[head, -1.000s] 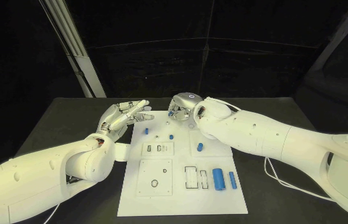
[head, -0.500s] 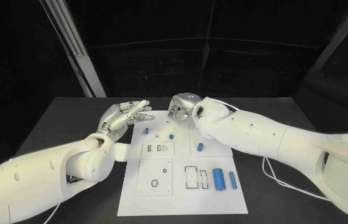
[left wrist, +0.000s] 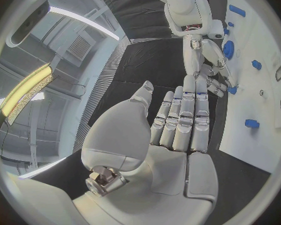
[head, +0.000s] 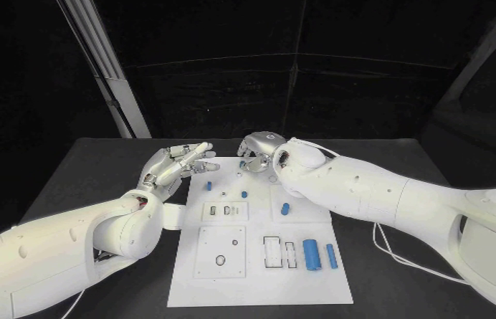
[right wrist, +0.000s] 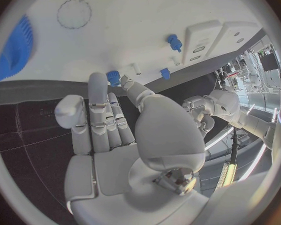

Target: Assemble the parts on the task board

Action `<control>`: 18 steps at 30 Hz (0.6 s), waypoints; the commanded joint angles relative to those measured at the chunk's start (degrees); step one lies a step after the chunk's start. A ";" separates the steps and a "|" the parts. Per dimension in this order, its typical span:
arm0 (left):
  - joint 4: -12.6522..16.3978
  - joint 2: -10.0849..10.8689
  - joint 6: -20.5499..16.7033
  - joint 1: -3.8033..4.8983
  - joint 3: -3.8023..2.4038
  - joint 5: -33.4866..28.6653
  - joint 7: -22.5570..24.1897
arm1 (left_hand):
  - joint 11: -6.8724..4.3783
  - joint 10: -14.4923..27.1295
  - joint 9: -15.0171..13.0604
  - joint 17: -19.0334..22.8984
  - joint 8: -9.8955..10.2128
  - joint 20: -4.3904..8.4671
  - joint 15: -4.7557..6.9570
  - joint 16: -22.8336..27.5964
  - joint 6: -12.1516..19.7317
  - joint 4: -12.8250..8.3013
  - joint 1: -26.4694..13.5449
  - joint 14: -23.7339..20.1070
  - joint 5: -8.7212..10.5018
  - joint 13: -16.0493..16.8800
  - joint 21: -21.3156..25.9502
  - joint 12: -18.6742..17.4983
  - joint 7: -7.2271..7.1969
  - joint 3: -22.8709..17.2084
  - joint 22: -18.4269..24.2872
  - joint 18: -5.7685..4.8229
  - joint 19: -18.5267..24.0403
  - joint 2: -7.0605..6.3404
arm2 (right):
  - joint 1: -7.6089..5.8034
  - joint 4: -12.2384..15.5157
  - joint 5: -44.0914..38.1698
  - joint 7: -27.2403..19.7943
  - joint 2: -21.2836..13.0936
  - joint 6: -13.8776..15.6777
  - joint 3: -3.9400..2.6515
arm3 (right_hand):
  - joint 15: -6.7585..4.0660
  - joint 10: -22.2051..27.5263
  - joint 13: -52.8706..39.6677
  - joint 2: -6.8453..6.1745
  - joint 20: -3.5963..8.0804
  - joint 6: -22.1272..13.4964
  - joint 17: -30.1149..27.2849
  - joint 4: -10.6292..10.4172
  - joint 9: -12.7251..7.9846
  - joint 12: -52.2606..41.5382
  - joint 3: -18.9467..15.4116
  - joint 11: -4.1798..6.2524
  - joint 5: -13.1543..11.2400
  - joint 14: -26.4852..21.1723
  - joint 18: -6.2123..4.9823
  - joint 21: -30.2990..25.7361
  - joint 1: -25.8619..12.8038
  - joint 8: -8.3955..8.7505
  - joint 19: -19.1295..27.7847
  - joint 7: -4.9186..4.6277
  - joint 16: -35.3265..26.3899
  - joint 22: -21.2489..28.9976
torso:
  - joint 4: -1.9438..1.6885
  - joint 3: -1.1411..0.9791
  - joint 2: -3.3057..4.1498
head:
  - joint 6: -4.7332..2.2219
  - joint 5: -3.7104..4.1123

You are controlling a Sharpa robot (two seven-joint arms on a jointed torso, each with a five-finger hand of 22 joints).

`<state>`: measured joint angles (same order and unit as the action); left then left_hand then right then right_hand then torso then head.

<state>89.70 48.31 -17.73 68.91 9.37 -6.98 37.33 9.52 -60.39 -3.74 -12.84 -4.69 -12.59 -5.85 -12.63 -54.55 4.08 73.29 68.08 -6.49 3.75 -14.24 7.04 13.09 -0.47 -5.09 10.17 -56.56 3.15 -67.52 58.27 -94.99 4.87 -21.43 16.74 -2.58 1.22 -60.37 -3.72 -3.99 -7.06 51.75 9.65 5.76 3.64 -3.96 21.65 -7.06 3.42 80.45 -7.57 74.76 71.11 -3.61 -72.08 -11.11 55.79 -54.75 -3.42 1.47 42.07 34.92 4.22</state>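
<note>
The white board [head: 261, 262] lay at the table's [head: 93, 168] middle. The left hand [head: 178, 163] hovered at its ten o'clock corner, fingers straight and apart, holding nothing. The right hand [head: 259, 153] hung over the twelve o'clock edge, fingers bent down; whether it pinched the small blue part [right wrist: 113, 78] at its fingertips could not be told. Two long blue parts [head: 311, 254] lay toward four o'clock.
</note>
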 commanded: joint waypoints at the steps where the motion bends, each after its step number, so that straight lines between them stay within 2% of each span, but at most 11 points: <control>1: 0.12 0.03 1.05 0.09 -0.05 0.20 -0.01 | 0.07 0.50 0.09 -0.09 0.39 0.06 -0.26 0.34 0.36 -0.32 -0.04 -0.02 0.11 -0.07 0.31 -0.37 0.06 0.01 0.09 0.34 -0.31 0.60 | -0.15 1.11 0.19 -0.31 -0.92 2.18 -0.03 | 0.21 -0.11 -0.12 -0.29 -0.35 -0.07 -0.12 -0.10 0.16 -0.47 -0.45 0.03 -0.13 0.04 0.70 0.17 0.10 -0.06 0.14 -0.02 0.40 -0.05 | -0.04 0.00 0.00 | 0.05 -0.01; 6: 0.22 0.23 1.13 0.09 -0.05 0.20 -0.01 | 0.07 0.50 0.09 -0.09 0.39 0.06 -0.26 0.34 0.36 -0.32 -0.04 -0.02 0.11 -0.07 0.31 -0.37 0.06 0.01 0.09 0.34 -0.31 0.60 | -0.15 5.16 2.83 -0.58 -4.44 3.92 -0.03 | -0.10 -3.30 -0.64 -0.06 -0.15 2.13 -0.52 -0.50 0.53 -2.32 -0.75 0.46 0.82 -0.05 0.57 0.02 1.02 -0.83 0.44 0.01 0.62 0.50 | -0.01 0.00 -0.04 | 0.00 -0.03; 9: 0.28 0.41 1.13 0.09 -0.04 0.20 -0.02 | 0.07 0.50 0.09 -0.09 0.39 0.06 -0.26 0.34 0.36 -0.32 -0.04 -0.02 0.11 -0.07 0.31 -0.37 0.06 0.01 0.09 0.34 -0.31 0.60 | -0.18 8.65 5.97 -0.58 -7.72 4.17 -0.04 | -0.56 -5.91 -1.10 -0.49 0.20 3.38 -0.78 -0.83 0.63 -3.67 -0.86 1.14 2.42 0.00 0.59 0.16 1.23 -1.12 0.31 0.55 0.80 0.31 | 0.19 0.00 -0.17 | -0.05 -0.07; 12: 0.36 0.56 1.15 0.09 -0.04 0.20 -0.03 | 0.08 0.52 0.08 -0.12 0.41 0.05 -0.27 0.38 0.38 -0.34 -0.05 -0.04 0.11 -0.07 0.34 -0.39 0.06 0.02 0.11 0.34 -0.31 0.61 | -0.23 11.58 9.02 0.84 -10.73 2.92 -1.16 | -1.02 -8.13 -1.65 -1.38 0.60 3.63 -0.99 -1.39 0.53 -4.95 -1.42 1.74 3.81 0.06 0.63 0.28 0.76 -0.90 0.18 1.04 0.95 0.16 | 0.37 0.01 -0.24 | -0.17 0.02; 14: 0.39 0.65 1.19 0.09 -0.04 0.20 -0.05 | 0.08 0.52 0.08 -0.12 0.41 0.05 -0.27 0.38 0.38 -0.34 -0.05 -0.04 0.11 -0.07 0.34 -0.39 0.06 0.02 0.11 0.34 -0.31 0.61 | -0.25 13.40 10.71 2.23 -12.88 1.92 -1.81 | -1.53 -10.23 -2.57 -2.86 1.07 3.47 -1.25 -2.46 0.43 -6.49 -2.97 2.25 5.76 0.06 0.65 0.35 -0.51 -0.65 0.01 1.53 0.99 0.00 | 0.62 -0.08 -0.32 | -0.24 -0.05; 16: 0.42 0.69 1.22 0.09 -0.03 0.20 -0.10 | 0.08 0.52 0.08 -0.12 0.41 0.05 -0.27 0.38 0.38 -0.34 -0.05 -0.04 0.11 -0.07 0.34 -0.39 0.06 0.02 0.11 0.34 -0.31 0.61 | -0.28 15.04 12.37 3.75 -15.08 0.46 -2.50 | -2.18 -14.10 -4.73 -4.28 1.67 2.87 -1.52 -3.53 0.33 -9.97 -5.25 3.23 7.47 0.15 0.83 0.70 -1.35 -0.42 -0.56 2.20 1.03 -0.78 | 0.84 -0.13 -0.44 | -0.22 -0.15; 18: 0.45 0.70 1.29 0.09 -0.03 0.20 -0.15 | 0.08 0.52 0.08 -0.12 0.41 0.05 -0.27 0.38 0.38 -0.34 -0.05 -0.04 0.11 -0.07 0.34 -0.39 0.06 0.02 0.11 0.34 -0.31 0.61 | -0.31 16.20 13.41 5.04 -16.80 -1.03 -2.92 | -2.65 -16.39 -7.35 -4.94 2.19 2.29 -1.72 -4.41 0.32 -13.68 -7.47 3.84 8.13 0.32 1.05 1.14 -1.43 -0.41 -1.20 2.63 1.11 -1.74 | 1.02 -0.17 -0.54 | -0.35 -0.05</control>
<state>89.97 49.00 -17.39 68.91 9.39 -6.98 37.08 9.73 -60.18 -3.74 -12.90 -4.48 -12.59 -5.85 -12.63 -54.55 4.02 73.29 68.08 -6.49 3.76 -14.24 7.04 13.09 -0.41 -5.03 10.16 -56.55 3.15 -67.72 73.79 -86.03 6.72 -37.88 18.11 -5.43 -1.07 -75.78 -9.94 -8.43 -5.20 54.15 8.01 1.73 4.02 -16.00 15.10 -3.41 11.26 80.69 -7.56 75.52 69.62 -4.21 -73.10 -8.79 56.53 -55.98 -2.78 1.40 41.72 34.66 4.14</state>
